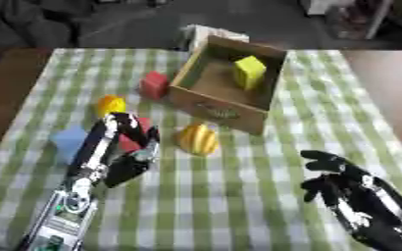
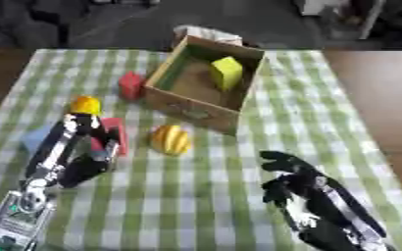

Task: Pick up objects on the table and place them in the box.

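Note:
An open cardboard box (image 1: pixel 190 96) stands at the table's far middle with a yellow-green block (image 1: pixel 249 71) inside. On the checked cloth lie a red block (image 1: pixel 155 84) beside the box's left wall, an orange-yellow round piece (image 1: pixel 111 104), a blue block (image 1: pixel 69 139) and a yellow ridged piece (image 1: pixel 198 139) in front of the box. A second red block (image 2: pixel 115 130) lies on the cloth beside my left hand (image 1: pixel 129 164), which isn't holding it. My right hand (image 1: pixel 340 180) rests open at the lower right, holding nothing.
The cloth's left edge (image 1: pixel 15 112) runs close to the blue block. A pale object (image 1: pixel 206 32) sits just behind the box. A brown table top shows past the cloth's right edge.

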{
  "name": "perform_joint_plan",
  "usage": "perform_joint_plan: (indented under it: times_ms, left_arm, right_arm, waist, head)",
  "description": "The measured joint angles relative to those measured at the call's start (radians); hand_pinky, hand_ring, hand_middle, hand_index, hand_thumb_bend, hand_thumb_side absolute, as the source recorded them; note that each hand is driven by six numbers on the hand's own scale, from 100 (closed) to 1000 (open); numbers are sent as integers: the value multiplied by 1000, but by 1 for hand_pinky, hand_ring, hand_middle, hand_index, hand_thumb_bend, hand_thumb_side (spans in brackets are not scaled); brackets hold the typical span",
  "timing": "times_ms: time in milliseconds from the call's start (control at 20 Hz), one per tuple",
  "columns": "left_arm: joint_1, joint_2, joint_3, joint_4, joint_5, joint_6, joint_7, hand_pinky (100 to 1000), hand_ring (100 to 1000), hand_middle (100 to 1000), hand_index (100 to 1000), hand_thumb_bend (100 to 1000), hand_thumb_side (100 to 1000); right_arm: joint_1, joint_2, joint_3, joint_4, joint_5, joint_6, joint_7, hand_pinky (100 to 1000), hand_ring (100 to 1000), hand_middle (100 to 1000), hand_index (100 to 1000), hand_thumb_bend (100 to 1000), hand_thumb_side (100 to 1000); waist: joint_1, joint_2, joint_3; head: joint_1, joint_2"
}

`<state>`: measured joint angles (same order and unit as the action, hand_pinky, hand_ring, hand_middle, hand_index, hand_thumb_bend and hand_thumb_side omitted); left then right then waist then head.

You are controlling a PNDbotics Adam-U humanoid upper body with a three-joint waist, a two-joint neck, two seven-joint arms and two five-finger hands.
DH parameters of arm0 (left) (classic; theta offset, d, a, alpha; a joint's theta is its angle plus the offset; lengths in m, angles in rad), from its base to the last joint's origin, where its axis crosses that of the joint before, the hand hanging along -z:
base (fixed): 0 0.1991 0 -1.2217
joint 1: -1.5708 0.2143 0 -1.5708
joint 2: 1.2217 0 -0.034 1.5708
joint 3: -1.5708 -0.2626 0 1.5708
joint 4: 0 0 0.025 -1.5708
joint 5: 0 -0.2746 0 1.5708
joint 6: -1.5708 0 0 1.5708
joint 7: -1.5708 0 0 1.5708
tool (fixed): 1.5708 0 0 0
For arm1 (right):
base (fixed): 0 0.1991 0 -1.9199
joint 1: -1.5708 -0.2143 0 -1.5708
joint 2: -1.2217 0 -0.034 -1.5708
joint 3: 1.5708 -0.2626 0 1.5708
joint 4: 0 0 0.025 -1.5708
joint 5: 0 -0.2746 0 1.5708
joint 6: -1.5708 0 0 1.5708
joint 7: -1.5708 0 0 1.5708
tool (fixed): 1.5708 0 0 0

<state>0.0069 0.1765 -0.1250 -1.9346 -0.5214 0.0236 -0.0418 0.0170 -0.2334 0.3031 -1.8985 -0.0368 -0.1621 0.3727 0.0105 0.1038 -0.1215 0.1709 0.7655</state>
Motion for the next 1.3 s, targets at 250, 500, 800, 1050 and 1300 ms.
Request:
perform_joint_plan:
  times_ms: [250, 500, 800, 1050, 1300]
  left_arm:
    - [0, -2, 0, 0, -2, -3, 2, 556, 481, 349, 339, 100, 447]
    - [0, -2, 12, 3, 42, 25, -3, 558, 490, 365, 392, 100, 452]
    - [-10, 89, 59, -26, 33, 29, -10, 651, 600, 518, 653, 100, 267]
    - [-35, 324, 98, -44, -87, -35, -107, 717, 673, 643, 818, 100, 213]
    - [-87, 507, 110, -21, -182, -15, -239, 753, 706, 710, 870, 249, 261]
  right_arm:
    - [-3, 0, 0, 0, -1, 1, -2, 725, 528, 877, 787, 100, 464]
    - [-2, 0, 0, 0, -1, 4, -13, 724, 526, 869, 787, 100, 467]
    - [3, 0, -1, 0, 6, 6, -25, 724, 525, 865, 787, 100, 466]
    - [11, -2, -2, 6, 14, 5, -30, 724, 525, 863, 787, 100, 468]
    - [13, -5, -2, 9, 19, 4, -30, 724, 524, 862, 786, 100, 468]
  waist:
    - [0, 0, 0]
    - [0, 0, 0]
    - [3, -4, 0]
    - [13, -6, 0]
    - [16, -12, -2]
  head:
    - [0, 0]
    - [0, 0]
    - [-2, 0]
    - [-13, 0]
    - [-20, 0]
